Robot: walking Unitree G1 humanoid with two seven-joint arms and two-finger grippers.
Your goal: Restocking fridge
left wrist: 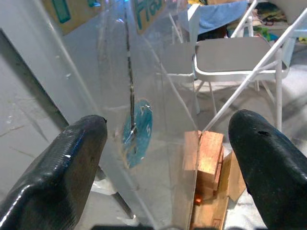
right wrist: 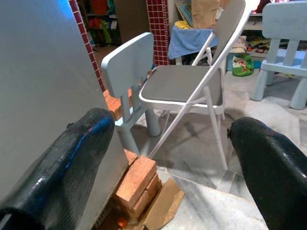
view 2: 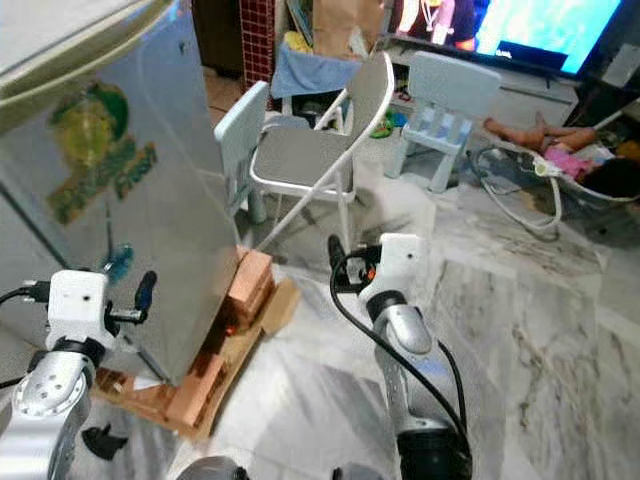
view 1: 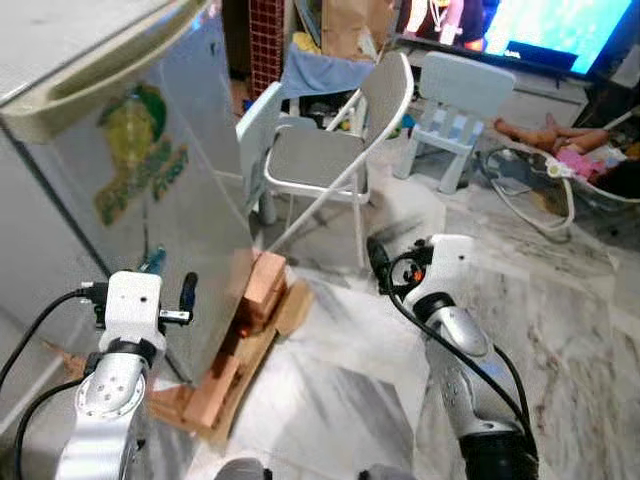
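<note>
The fridge point(view 1: 150, 170) stands shut on bricks point(view 1: 262, 285) at the left. The left gripper point(left wrist: 168, 158), wide open and empty, faces its door to reach it. The right gripper point(right wrist: 172, 158), likewise spread and empty, points toward the folding chair point(view 1: 330, 150).

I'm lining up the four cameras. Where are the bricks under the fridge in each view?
Left eye: bricks at the fridge's lower corner, centre-left.
Right eye: bricks left of centre, by the same corner.
Left wrist: bricks low, right of centre, between the open fingers.
Right wrist: bricks low, left of centre.
Shared landmark: the folding chair beyond the bricks.
</note>
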